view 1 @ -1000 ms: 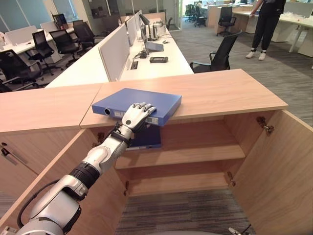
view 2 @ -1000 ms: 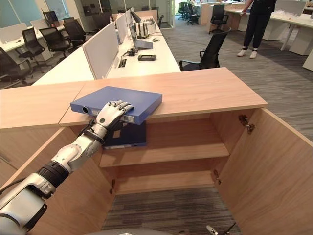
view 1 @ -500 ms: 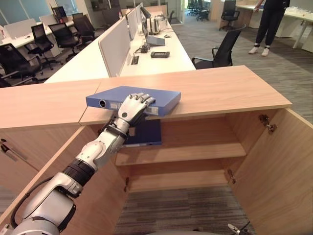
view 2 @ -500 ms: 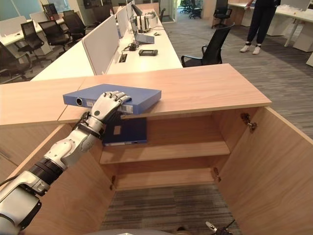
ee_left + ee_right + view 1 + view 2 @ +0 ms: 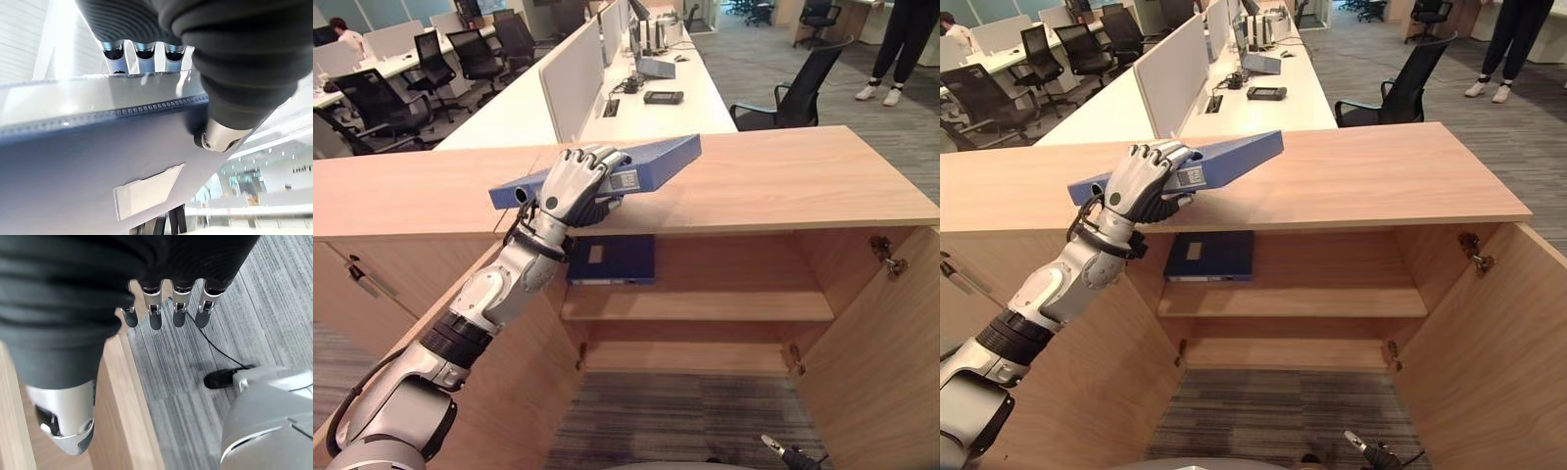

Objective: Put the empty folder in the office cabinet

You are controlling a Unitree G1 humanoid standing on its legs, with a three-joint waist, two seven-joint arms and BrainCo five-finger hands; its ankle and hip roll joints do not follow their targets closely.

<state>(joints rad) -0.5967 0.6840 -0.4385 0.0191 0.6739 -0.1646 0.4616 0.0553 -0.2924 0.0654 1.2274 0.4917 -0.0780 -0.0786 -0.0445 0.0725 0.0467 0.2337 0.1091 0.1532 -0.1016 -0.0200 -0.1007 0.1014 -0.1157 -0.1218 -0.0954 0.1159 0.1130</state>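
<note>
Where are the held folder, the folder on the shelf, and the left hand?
Held folder (image 5: 1239,155), right eye view, bare cover past the fingers.
Shelf folder (image 5: 625,259), left eye view, middle of its cover.
Left hand (image 5: 1136,182), right eye view, back of the hand.

Floor: you've got grey striped carpet (image 5: 842,108) at right.
Upper left: your white desks (image 5: 656,108), black chairs (image 5: 431,69).

A second blue folder (image 5: 612,259) is lying flat on the upper shelf. Beyond, black office chairs (image 5: 783,93) are standing beside white desks (image 5: 636,98); a person's legs (image 5: 893,44) are showing.
</note>
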